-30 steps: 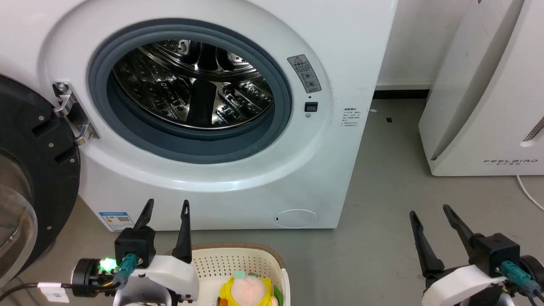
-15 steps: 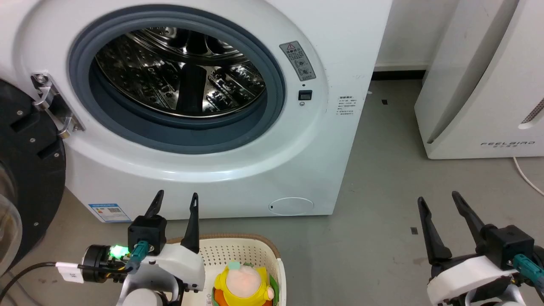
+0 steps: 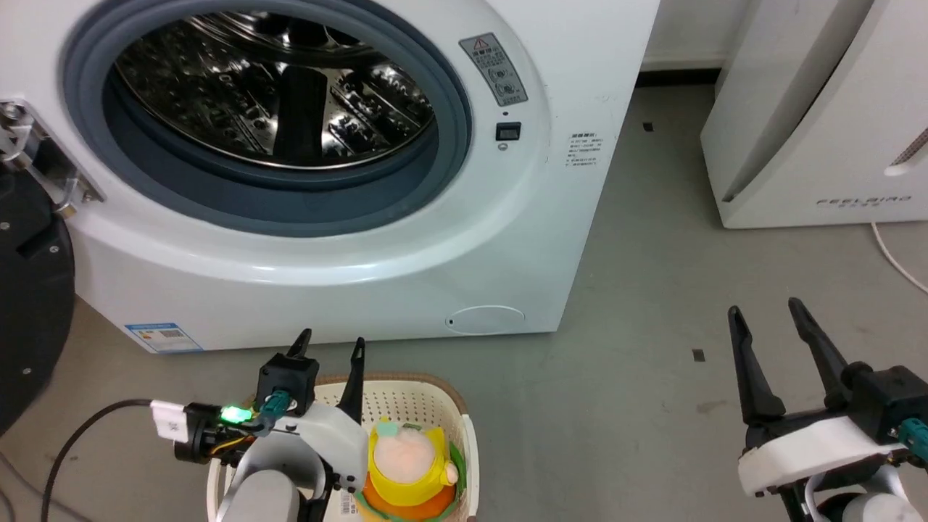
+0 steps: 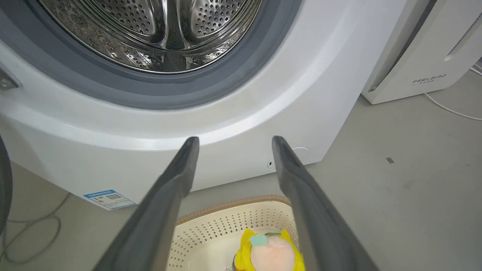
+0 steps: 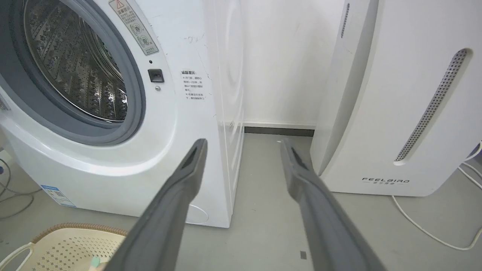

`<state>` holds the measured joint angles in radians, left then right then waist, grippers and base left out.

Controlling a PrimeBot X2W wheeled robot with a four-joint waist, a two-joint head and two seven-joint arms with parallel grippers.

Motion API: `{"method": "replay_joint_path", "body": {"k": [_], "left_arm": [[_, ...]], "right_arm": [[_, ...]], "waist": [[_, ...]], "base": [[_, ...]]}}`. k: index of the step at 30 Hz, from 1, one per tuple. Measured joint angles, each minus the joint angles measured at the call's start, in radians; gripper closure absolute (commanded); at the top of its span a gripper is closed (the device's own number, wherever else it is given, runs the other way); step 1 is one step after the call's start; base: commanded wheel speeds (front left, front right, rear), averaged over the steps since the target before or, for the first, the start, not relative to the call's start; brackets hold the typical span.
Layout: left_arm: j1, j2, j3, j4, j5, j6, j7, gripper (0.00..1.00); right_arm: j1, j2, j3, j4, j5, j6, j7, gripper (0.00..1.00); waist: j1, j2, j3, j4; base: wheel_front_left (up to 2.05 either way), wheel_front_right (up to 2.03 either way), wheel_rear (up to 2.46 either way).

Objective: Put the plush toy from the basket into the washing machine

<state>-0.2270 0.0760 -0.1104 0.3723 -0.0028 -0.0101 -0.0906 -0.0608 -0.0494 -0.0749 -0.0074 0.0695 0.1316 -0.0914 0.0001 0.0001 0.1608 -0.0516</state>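
Plush toy (image 3: 407, 464): peach-pink face, yellow hood & body, orange base w/ green edge, mint tag. Basket (image 3: 406, 402): cream, dotted w/ small holes, brown woven-look rim. Washing machine (image 3: 348, 290): white shell, grey gasket (image 3: 275, 210), shiny steel drum (image 3: 275, 94) w/ hole pattern, black door (image 3: 29, 290), blue-white sticker (image 3: 163, 337). Appliance (image 3: 797, 130): white, grey lettering. Floor (image 3: 652, 326): grey. Left gripper (image 3: 330, 339) & right gripper (image 3: 765, 307): black, white wrist shells.

The grey floor (image 3: 652, 290) carried the washing machine (image 3: 536, 239), with the basket (image 3: 435, 386) near its front. A white appliance (image 3: 797, 109) and a pale cable (image 3: 893, 255) lay to the right.
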Motion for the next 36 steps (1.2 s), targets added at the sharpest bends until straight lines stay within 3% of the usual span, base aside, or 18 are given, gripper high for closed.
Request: {"method": "replay_joint_path", "body": {"k": [13, 36], "left_arm": [[-0.118, 0.016, -0.064, 0.222, 0.009, -0.029, 0.002, 0.00], [-0.317, 0.104, -0.281, 0.477, 0.053, -0.072, 0.162, 0.00]], "right_arm": [[-0.051, 0.000, -0.009, -0.006, 0.024, 0.000, -0.026, 0.00], [-0.149, 0.000, -0.018, -0.021, 0.084, 0.000, -0.075, 0.00]], "waist": [[0.0001, 0.0000, 0.102, -0.035], [0.0001, 0.0000, 0.335, -0.109]], "base": [[0.00, 0.00, 0.00], [0.00, 0.00, 0.00]]}}
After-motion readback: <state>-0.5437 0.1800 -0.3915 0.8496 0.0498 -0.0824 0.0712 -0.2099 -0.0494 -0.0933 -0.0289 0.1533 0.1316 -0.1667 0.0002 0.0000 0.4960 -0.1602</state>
